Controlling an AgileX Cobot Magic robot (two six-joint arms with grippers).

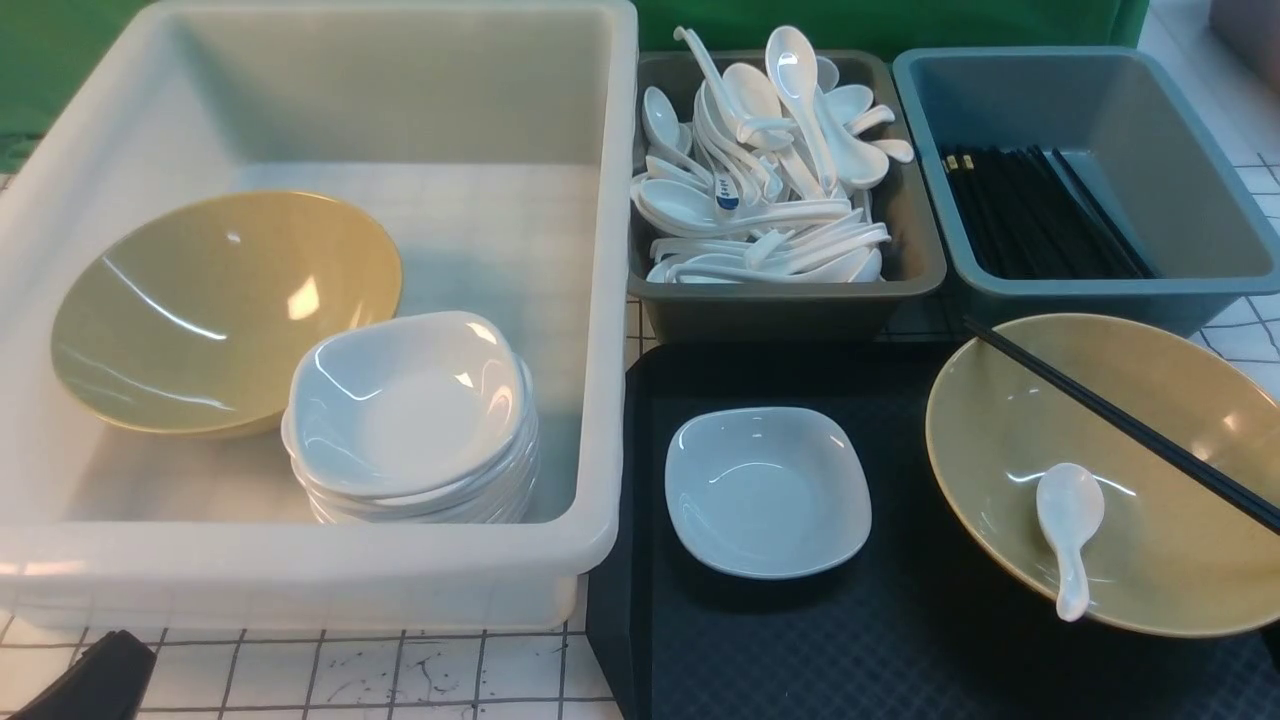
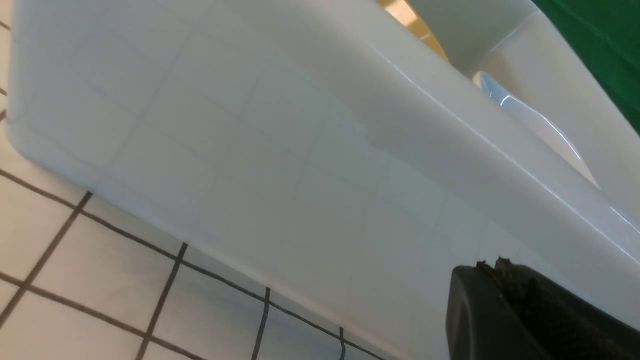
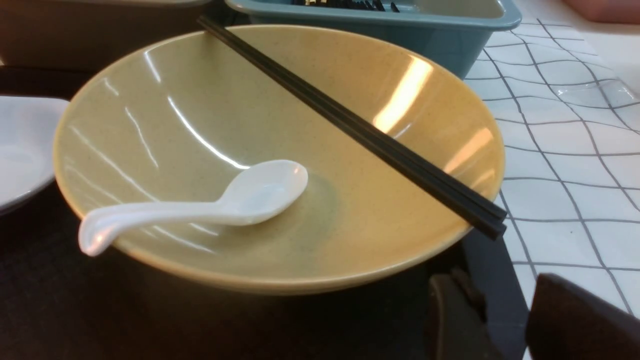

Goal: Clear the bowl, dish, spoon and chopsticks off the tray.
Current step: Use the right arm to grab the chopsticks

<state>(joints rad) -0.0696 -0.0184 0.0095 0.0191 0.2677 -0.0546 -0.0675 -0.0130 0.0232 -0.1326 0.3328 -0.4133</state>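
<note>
The black tray (image 1: 900, 640) lies at the front right. On it stand the white dish (image 1: 768, 492) and, to its right, the olive-yellow bowl (image 1: 1180, 540). The white spoon (image 1: 1068, 530) lies in the bowl, and the black chopsticks (image 1: 1120, 423) rest across its rim. The right wrist view shows the bowl (image 3: 350, 225), spoon (image 3: 250, 195), chopsticks (image 3: 360, 132), dish edge (image 3: 20, 140) and tray (image 3: 75, 300). My right gripper (image 3: 500, 300) is open and empty, raised above the tray's edge just short of the bowl. My left gripper (image 1: 90, 675) is shut and empty (image 2: 487, 267), beside the white bin's outer wall.
A large white bin (image 1: 610, 300) at the left holds a second olive bowl (image 1: 220, 310) and a stack of white dishes (image 1: 410, 410). Behind the tray stand a grey bin (image 1: 790, 310) full of white spoons and a blue-grey bin (image 1: 1100, 300) holding black chopsticks.
</note>
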